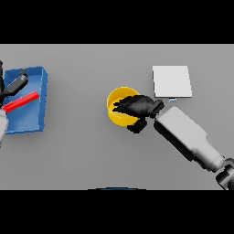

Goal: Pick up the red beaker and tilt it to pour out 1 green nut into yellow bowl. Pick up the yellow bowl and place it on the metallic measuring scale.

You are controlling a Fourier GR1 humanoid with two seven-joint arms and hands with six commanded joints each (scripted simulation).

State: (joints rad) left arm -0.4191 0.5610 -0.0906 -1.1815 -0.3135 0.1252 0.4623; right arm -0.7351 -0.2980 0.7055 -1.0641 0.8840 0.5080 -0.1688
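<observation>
The right hand (135, 106) is over the yellow bowl (118, 115), reaching in from the right with its fingers spread across the bowl's middle and the thumb hanging below, just outside the rim at the lower right. The fingers are over the bowl and the thumb outside, though whether it pinches the wall, and how firmly, cannot be made out from above. The bowl sits on the grey worktop (91, 155) near the centre; whether it is lifted off the surface cannot be told.

The scale (172, 81) lies up and to the right of the bowl, near it and not touching, just behind the right forearm. So the carry, as I judge it, runs a short way rightwards and away from the robot, and the right arm is by far the nearer one for it.

The bowl is round, plain yellow, shallow-walled, its left rim and floor visible; no green nut shows inside, as the hand covers much of it. The scale is a flat pale square with a small blue mark at its near edge.

The left hand (14, 84) is far off at the left edge over a blue tray (39, 109), beside the red beaker (22, 101), which lies as a long slanted bar; its hold is unclear
</observation>
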